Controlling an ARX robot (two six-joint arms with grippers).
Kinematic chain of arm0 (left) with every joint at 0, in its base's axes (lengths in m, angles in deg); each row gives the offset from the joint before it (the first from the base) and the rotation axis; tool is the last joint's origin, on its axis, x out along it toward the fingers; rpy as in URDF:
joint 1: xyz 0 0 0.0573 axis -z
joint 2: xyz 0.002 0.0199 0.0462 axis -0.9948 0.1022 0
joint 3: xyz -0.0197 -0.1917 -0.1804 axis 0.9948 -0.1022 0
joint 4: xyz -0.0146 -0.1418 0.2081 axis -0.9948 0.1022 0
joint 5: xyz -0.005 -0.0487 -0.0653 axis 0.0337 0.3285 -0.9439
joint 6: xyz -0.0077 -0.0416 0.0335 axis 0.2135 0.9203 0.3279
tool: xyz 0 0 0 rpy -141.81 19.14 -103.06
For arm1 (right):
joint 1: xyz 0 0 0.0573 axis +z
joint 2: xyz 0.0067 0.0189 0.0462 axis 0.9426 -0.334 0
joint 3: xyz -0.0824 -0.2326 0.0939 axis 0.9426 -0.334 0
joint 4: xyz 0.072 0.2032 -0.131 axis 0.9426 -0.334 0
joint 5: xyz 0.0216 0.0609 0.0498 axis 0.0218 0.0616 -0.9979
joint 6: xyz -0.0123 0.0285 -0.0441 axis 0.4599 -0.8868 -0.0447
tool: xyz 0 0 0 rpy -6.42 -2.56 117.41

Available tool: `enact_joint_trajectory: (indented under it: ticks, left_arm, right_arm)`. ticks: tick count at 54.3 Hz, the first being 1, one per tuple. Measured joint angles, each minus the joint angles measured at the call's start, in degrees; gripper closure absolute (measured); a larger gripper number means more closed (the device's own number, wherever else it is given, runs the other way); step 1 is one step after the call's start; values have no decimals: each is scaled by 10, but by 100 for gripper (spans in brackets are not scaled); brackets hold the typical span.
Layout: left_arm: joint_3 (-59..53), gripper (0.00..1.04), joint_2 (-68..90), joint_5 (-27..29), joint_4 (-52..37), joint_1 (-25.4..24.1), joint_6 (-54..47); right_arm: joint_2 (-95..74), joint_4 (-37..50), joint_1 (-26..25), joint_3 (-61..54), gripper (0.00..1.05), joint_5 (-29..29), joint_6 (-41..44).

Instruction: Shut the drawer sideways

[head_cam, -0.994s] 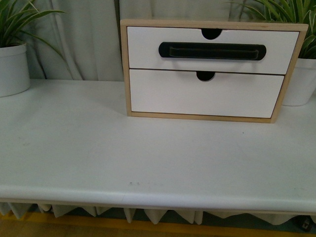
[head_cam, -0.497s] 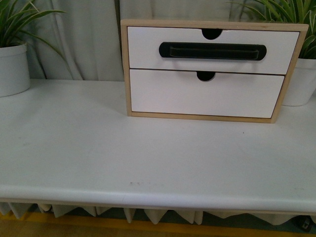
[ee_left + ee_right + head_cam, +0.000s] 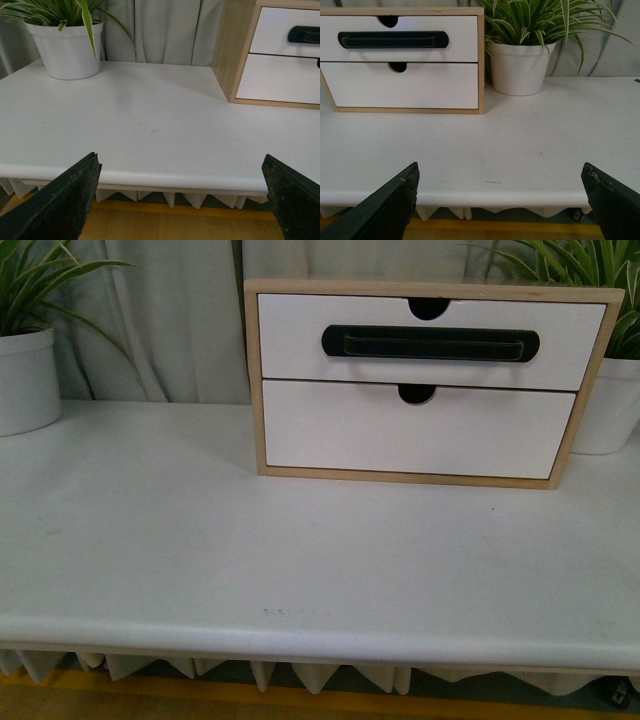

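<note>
A small wooden cabinet (image 3: 252, 380) stands at the back of the white table (image 3: 300, 550). Its upper drawer (image 3: 290, 335) has a white front, a long black oval handle (image 3: 430, 343) and a semicircular notch; it sits about level with the frame. It also shows in the right wrist view (image 3: 462, 42) and partly in the left wrist view (image 3: 275, 30). Neither arm shows in the front view. My left gripper (image 3: 182, 200) is open and empty, back at the table's front edge. My right gripper (image 3: 500, 200) is open and empty at the front edge too.
The plain lower drawer (image 3: 330, 430) sits under the handled one. A white pot with a green plant (image 3: 25, 375) stands at the back left; another pot (image 3: 610, 405) stands right of the cabinet. A grey curtain (image 3: 170, 320) hangs behind.
</note>
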Motion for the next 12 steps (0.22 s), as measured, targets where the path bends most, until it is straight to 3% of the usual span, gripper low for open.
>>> enact_joint_trajectory:
  ticks: [12]
  left_arm:
    - [0, 6, 0, 0, 0, 0, 0]
  right_arm:
    - [0, 0, 0, 0, 9, 0, 0]
